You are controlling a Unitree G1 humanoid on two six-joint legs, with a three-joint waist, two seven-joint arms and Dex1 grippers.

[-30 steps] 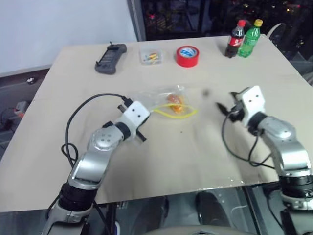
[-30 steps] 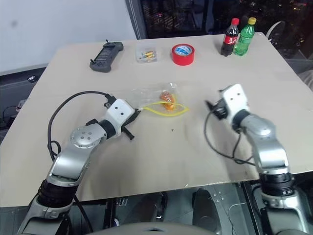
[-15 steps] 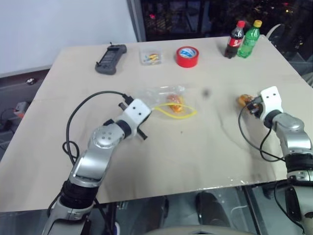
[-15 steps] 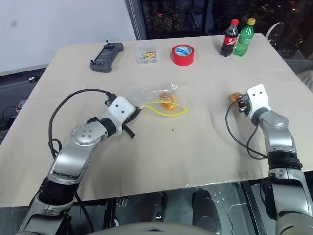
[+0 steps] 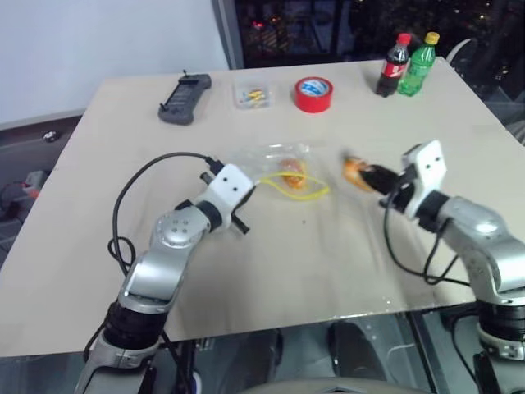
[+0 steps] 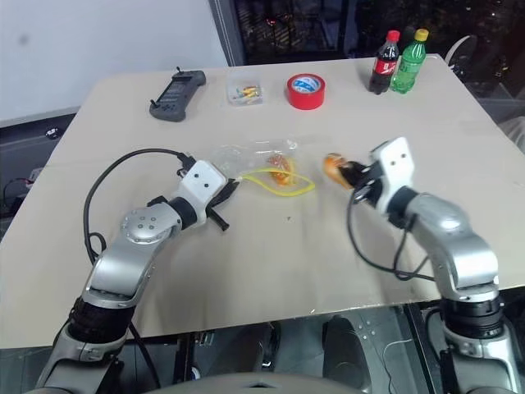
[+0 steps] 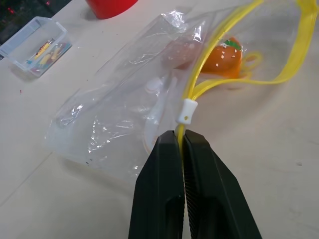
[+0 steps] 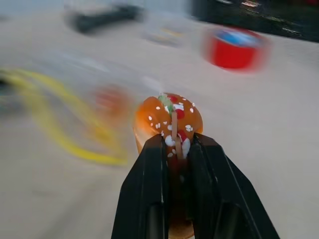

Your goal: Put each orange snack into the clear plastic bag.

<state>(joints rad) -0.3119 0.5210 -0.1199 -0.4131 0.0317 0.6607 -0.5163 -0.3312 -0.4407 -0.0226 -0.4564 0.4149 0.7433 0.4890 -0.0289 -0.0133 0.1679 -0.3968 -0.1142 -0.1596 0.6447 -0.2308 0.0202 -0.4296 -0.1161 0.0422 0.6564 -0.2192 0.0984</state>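
One orange snack (image 8: 169, 122) is up off the counter (image 5: 287, 263), pinched between the two black fingers of the right claw (image 8: 175, 149); the fingers press on its sides and its speckled top pokes out past their tips. In the head views that snack (image 6: 333, 167) hangs above the middle of the counter, just to the right of the clear plastic bag (image 5: 262, 164).

The other orange snack (image 7: 224, 57) sits inside the bag, close behind the yellow seal strip (image 7: 294, 59), which curls into an open loop at the mouth. The bag lies crinkled and mostly flat near the centre of the counter, mouth turned toward the right edge.

The left claw (image 7: 182, 144) is pressed together on the yellow strip at the bag's near end, right below the small white slider (image 7: 185, 110). Its arm comes in from the near left corner with a black cable (image 5: 143, 185) looping over the counter beside it.

Along the far edge, from left to right: a dark handheld device (image 5: 184, 97), a small clear box (image 5: 252, 94) with yellow bits inside, and a red tape roll (image 5: 314, 93). Toward the far right corner stand two bottles, a dark cola bottle (image 5: 394, 66) with a red cap and a green bottle (image 5: 418, 64) with a yellow cap, upright and just beside one another.
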